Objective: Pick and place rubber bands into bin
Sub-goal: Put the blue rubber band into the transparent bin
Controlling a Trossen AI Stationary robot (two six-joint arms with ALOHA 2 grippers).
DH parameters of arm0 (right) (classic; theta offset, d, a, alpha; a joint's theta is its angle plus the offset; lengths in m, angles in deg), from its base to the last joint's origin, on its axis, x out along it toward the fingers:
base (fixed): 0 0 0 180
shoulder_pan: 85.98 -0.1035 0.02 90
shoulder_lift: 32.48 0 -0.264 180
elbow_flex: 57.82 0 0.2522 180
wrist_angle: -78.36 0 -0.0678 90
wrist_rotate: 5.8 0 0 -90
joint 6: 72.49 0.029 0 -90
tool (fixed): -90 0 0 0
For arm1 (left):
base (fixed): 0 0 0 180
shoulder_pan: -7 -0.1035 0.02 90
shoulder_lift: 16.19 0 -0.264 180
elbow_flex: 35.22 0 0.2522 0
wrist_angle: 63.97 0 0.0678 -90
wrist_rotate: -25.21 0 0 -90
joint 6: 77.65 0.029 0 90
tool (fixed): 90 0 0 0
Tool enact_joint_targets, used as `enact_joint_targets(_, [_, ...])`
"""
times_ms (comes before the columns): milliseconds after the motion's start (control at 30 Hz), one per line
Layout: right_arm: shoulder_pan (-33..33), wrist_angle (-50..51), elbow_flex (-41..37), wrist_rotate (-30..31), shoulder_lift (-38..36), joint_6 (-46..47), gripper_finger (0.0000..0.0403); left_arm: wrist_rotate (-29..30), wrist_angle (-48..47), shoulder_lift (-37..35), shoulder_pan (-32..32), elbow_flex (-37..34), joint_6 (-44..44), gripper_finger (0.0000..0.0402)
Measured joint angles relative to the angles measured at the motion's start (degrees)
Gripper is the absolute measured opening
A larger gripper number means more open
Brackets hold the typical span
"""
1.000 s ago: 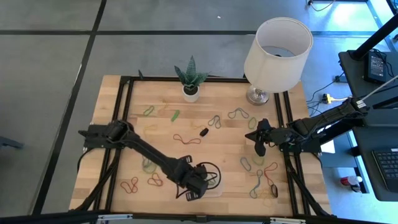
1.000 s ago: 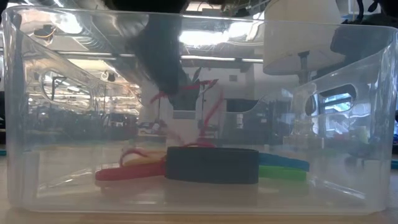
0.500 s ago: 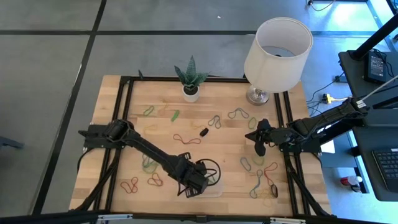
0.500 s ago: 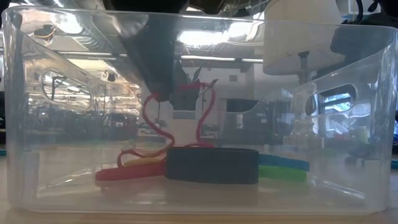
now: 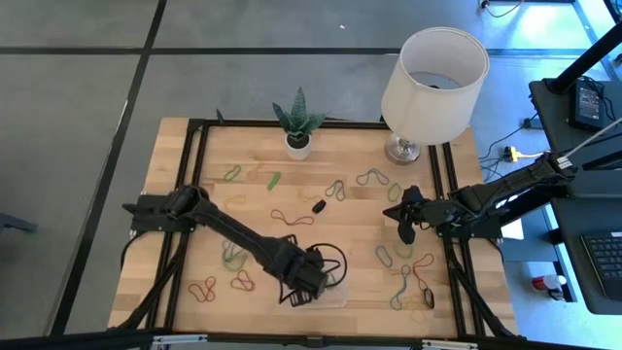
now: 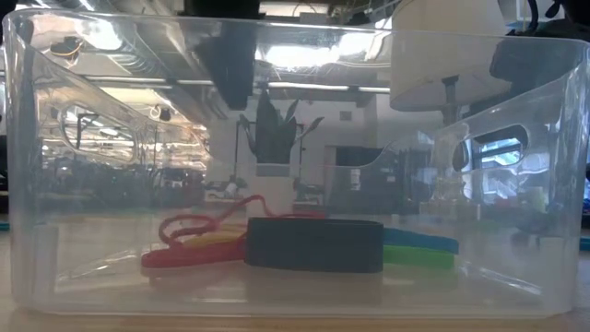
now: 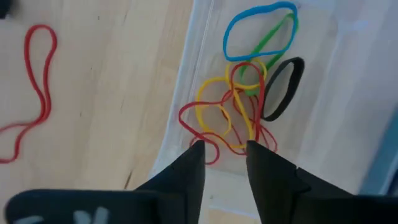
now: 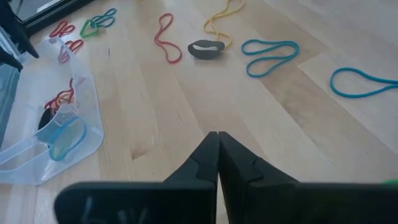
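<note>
Left gripper hung over the bin, at the table's front edge near the middle. Fingers stood a little apart with a narrow gap between the tips, nothing held between them. In the left wrist view, tips sat just above the bin's near wall, over the pile inside.

Inside the bin: tangled red and yellow rubber bands, a blue loop crossed by a green one, and a thick black band beside them. Seen level through the clear wall in the low view: a red loop arching up above another red band low on the bin floor, touching the wide black band, with green and blue strips behind it.

Right gripper hovered over bare wood toward the table's right edge, well apart from the bin, tips pressed together and holding nothing.

Loose bands lay scattered across the table: red ones near the front left corner, a long red loop at mid-table, a green one toward the rear left, several more near the front right corner. A small black chunky piece sat close to the centre. A potted plant stood at the rear edge, a white lamp at the rear right corner.
</note>
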Motion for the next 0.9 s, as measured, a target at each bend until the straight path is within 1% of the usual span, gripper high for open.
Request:
enact_joint_targets(67, [0.0,0.0,0.0,0.0,0.0,0.0,0.0011,-0.8,-0.8,0.0,-0.5,1.4,0.1,0.0080])
enact_joint_targets(200, [0.0,0.0,0.0,0.0,0.0,0.1,0.0011,-1.3,-1.0,0.0,-1.2,3.3,3.6,0.0015])
enact_joint_targets(233, [0.0,0.0,0.0,0.0,0.0,0.0,0.0011,-1.7,-1.0,0.0,-1.3,3.6,4.8,0.0009])
enact_joint_targets(400, [0.0,-0.1,0.0,0.0,0.0,0.4,0.0011,-4.7,-1.0,0.0,-2.3,4.5,11.5,0.0001])
enact_joint_targets(567, [0.0,-0.6,0.0,0.0,0.0,0.3,0.0011,-4.1,-3.3,-0.9,-4.4,4.5,15.8,0.0001])
enact_joint_targets(667, [0.0,-2.2,0.0,0.0,0.0,0.4,0.0011,-1.4,-5.0,-2.3,-5.6,4.4,18.8,0.0001])
enact_joint_targets(767, [0.0,-3.8,0.0,-0.1,0.0,0.3,0.0011,4.0,-5.1,-5.0,-6.4,3.4,23.8,0.0001])
enact_joint_targets(833, [0.0,-4.5,0.0,-0.1,0.1,0.2,0.0011,6.2,-4.4,-7.6,-7.2,0.7,26.4,0.0001])
enact_joint_targets(900, [0.0,-5.2,0.0,-0.1,0.4,0.3,0.0011,6.0,-1.1,-10.9,-8.6,-4.0,27.4,0.0001])
